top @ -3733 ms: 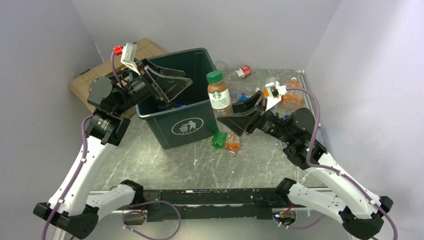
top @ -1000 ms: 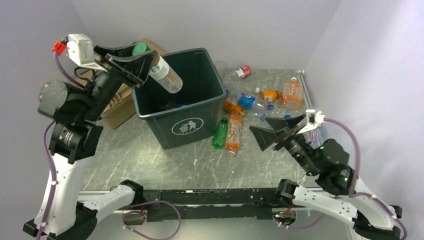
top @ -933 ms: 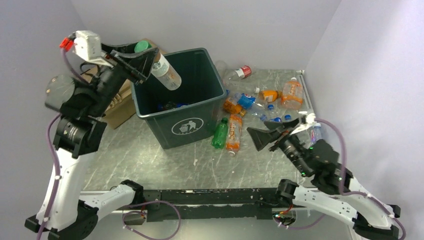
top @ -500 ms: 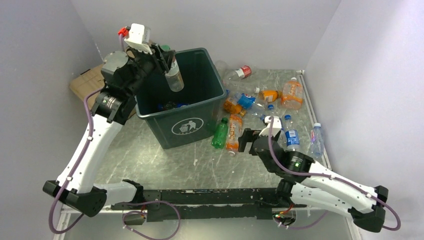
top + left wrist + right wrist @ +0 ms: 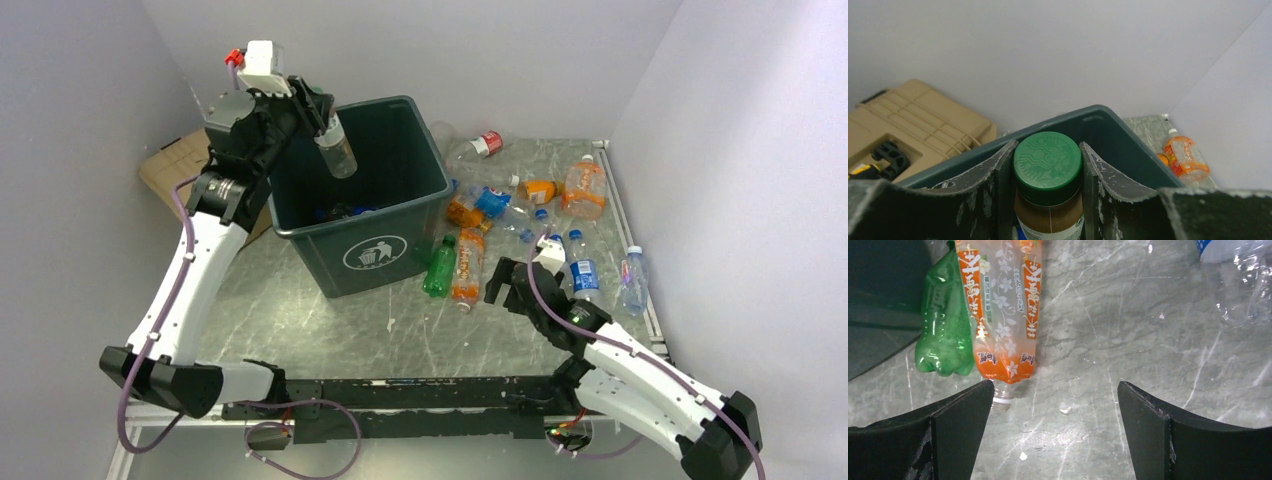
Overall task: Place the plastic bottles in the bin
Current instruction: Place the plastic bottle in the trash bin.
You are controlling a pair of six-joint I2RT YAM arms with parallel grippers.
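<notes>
Where the bench (image 5: 330, 320) lies nearest the arm bases, the right gripper (image 5: 1054, 392) hangs low over it, its fingers spread wide with nothing between them. Just beyond one fingertip lies an orange-labelled bottle (image 5: 1003, 315), its neck toward the gripper, touching a green bottle (image 5: 945, 335) alongside it. Both rest on the bench just beside the right side of the bin (image 5: 390, 262). Farther right and back, loose bottles (image 5: 540, 190) are scattered over the bench, clear, orange and blue-labelled ones among them. The bin stands upright, with a few bottles visible at its bottom. Over its far left corner the left gripper (image 5: 1048, 150) has its fingers clamped on the cap and neck of a green-capped bottle (image 5: 338, 155) with a brown wrap round its upper part, held cap up above the open top. Behind the bin, to the left, lies a tan case (image 5: 913, 115).
</notes>
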